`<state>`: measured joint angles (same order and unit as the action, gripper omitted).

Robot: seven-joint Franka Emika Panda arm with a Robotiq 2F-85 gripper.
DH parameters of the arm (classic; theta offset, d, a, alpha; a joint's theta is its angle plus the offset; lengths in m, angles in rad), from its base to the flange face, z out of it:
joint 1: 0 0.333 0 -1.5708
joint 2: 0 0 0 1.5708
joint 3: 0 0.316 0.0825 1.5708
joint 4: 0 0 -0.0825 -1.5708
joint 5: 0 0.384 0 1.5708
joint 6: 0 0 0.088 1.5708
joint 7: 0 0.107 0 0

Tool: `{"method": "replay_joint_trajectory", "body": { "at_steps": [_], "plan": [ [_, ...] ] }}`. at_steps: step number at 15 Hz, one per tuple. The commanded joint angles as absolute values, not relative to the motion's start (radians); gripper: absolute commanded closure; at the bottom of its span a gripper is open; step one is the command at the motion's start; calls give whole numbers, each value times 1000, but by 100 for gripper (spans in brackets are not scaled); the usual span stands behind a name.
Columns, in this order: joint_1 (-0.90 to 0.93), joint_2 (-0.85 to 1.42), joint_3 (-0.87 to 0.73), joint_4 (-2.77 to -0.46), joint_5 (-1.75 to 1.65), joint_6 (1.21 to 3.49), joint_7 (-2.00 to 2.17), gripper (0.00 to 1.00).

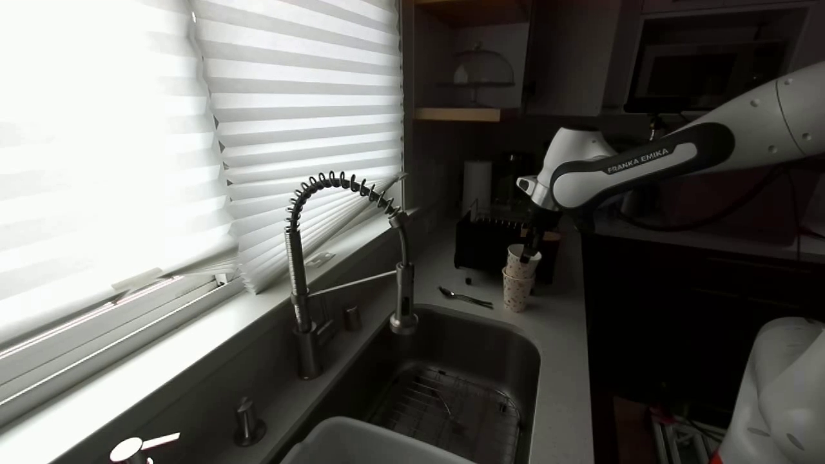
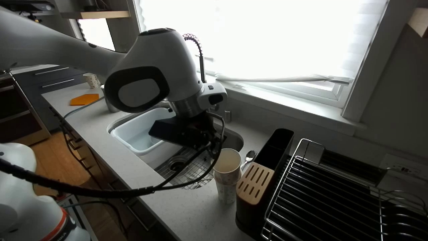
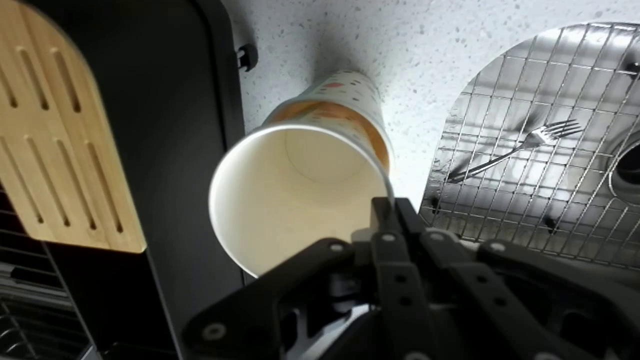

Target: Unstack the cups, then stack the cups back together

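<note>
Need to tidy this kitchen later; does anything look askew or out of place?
Yes: one pleated window blind hangs askew, its lower pleats slanting steeply while those above run nearly level. A fork also lies loose in the sink.

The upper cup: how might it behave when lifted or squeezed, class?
The upper cup is probably light: its wall looks thin and no contents show. Pinched at one side of its rim by the tool, it may flex there and tilt when lifted.
</note>
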<state>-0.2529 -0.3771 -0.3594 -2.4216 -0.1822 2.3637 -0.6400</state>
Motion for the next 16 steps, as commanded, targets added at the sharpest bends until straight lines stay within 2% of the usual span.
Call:
{"method": "replay_joint_trajectory", "body": {
  "at_steps": [1, 10, 16],
  "plan": [
    [-263, -397, -338, -2382, -225, 2314, -608, 99],
    [-247, -448, -300, -2274, -233, 2166, -582, 99],
    [-236, -501, -290, -2238, -216, 1925, -552, 99]
  ]
}}
